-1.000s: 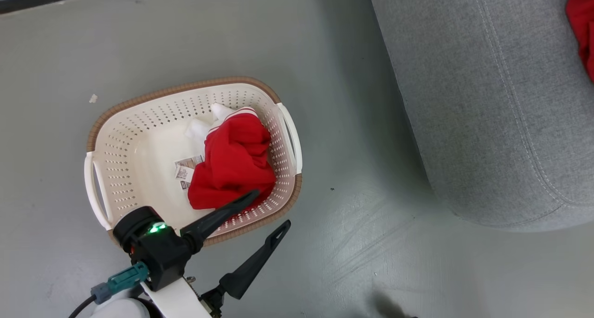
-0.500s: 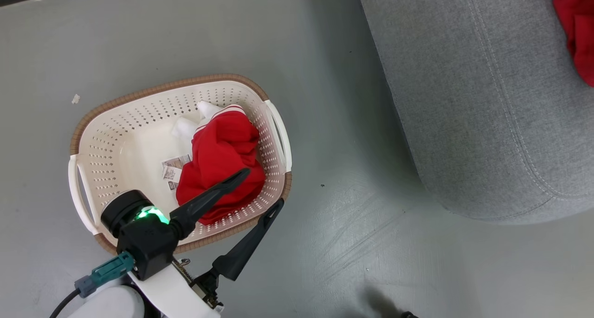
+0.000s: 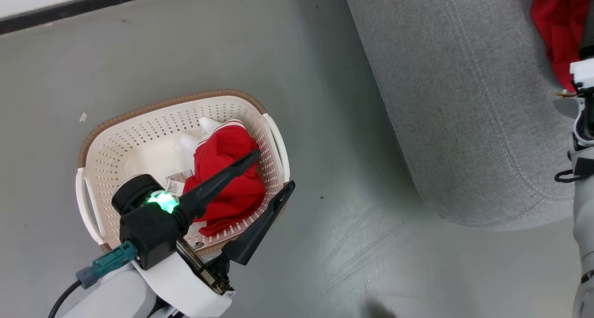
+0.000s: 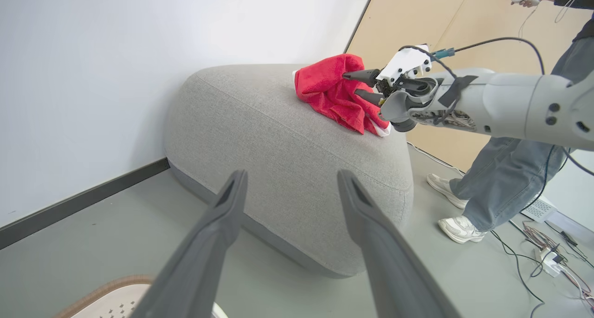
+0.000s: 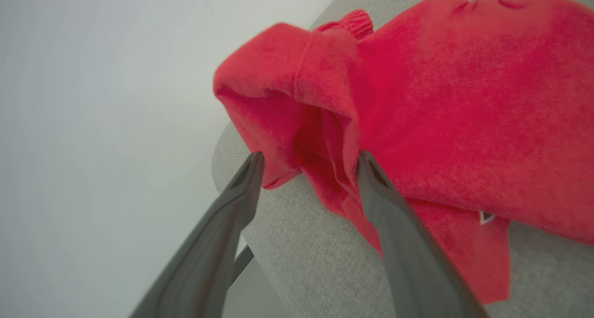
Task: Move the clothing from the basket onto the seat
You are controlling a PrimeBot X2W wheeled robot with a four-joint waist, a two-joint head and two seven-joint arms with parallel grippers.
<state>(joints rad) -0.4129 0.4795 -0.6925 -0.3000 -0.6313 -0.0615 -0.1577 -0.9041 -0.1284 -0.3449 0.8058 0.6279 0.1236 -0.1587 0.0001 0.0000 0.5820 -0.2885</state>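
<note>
While open — left jaws nearer clothing (image 3: 225, 144)

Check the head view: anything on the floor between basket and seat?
No objects. In the head view, the floor between the basket and the seat is bare apart from a small dark speck.

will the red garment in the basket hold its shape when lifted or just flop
Likely floppy: the red garment lies crumpled in folds in the basket, so it should sag from a pinch. Probably light for its bulk, being soft cloth. A shallow pinch by the left gripper may catch only one layer.
</note>
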